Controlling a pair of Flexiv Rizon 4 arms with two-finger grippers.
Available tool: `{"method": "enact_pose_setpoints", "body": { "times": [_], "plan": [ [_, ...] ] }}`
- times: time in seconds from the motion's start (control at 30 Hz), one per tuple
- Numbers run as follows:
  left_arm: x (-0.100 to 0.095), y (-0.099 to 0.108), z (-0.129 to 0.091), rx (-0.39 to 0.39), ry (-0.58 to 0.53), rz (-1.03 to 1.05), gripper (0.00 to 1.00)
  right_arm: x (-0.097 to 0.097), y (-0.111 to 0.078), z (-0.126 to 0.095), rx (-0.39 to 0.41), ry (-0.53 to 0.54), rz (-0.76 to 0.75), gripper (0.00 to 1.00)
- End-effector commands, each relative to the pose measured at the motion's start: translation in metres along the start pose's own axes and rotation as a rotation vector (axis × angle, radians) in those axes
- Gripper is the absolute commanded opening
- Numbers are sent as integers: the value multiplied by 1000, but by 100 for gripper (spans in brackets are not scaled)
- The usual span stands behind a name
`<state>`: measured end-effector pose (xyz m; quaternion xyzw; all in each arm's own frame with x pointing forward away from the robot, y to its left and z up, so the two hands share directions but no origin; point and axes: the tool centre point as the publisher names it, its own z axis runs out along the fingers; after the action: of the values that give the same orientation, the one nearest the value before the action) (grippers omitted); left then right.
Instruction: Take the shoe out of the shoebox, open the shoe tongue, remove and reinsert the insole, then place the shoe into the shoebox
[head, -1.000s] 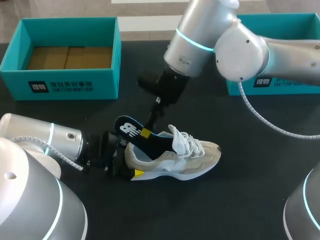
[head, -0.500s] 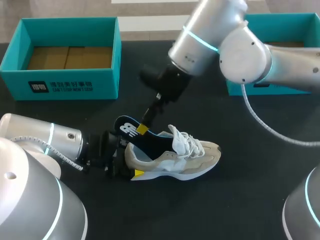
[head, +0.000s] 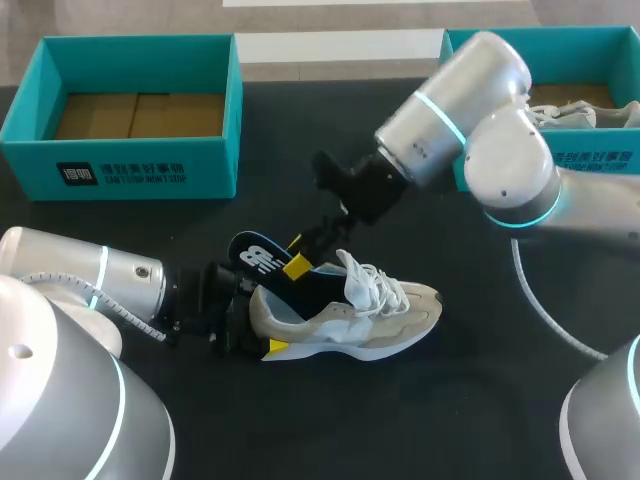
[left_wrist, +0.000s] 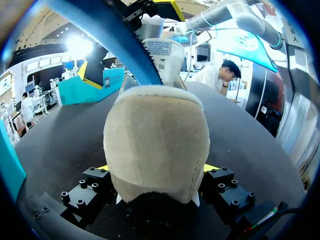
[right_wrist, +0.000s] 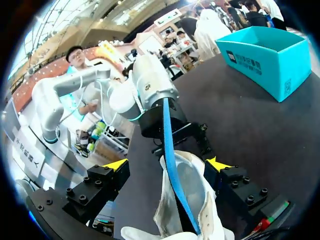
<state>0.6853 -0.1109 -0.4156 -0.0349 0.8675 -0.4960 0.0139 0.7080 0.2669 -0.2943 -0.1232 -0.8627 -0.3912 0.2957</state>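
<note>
A beige and white sneaker (head: 345, 312) lies on its sole in the middle of the black table, heel toward my left arm. My left gripper (head: 256, 320) is shut on the heel; in the left wrist view the heel (left_wrist: 156, 145) fills the gap between its fingers (left_wrist: 95, 180). A dark blue insole (head: 262, 260) sticks up and back out of the shoe's opening. My right gripper (head: 305, 255) comes in from the right, open, with the insole (right_wrist: 167, 145) standing edge-on between its fingers (right_wrist: 116, 165) and touching neither.
An open teal shoebox (head: 150, 170) with a bare cardboard floor stands at the back left. A second teal box (head: 600, 160) at the back right holds another shoe (head: 585, 112). My right arm's elbow hangs over the table in front of that box.
My right arm has swung to the right and tilted, so its gripper now slants in from the right over the insole. Shoe, insole and left gripper have kept still.
</note>
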Motion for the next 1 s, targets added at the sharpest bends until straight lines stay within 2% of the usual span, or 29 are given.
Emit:
{"method": "enact_pose_setpoints", "body": {
  "times": [0.03, 0.1, 0.33, 0.37, 0.4, 0.6, 0.77, 1.0],
  "plan": [
    [2, 2, 4, -4, 0, 0, 0, -5, 1, 11, 10, 16, 4, 100],
    [2, 2, 4, -4, 0, 0, 0, -5, 1, 12, 13, 19, 6, 99],
    [2, 2, 4, -4, 0, 0, 0, -4, 3, 16, 29, 22, 6, 77],
    [2, 2, 4, -4, 0, 0, 0, -4, 4, 17, 30, 22, 6, 58],
    [2, 2, 4, -4, 0, 0, 0, -4, 4, 18, 31, 21, 5, 50],
    [2, 2, 4, -4, 0, 0, 0, -5, 4, 23, 35, 22, 1, 49],
    [2, 2, 4, -4, 0, 0, 0, -8, 2, 27, 43, 8, 5, 42],
    [2, 2, 4, -4, 0, 0, 0, -10, 1, 29, 49, 7, 5, 38]
  ]
}}
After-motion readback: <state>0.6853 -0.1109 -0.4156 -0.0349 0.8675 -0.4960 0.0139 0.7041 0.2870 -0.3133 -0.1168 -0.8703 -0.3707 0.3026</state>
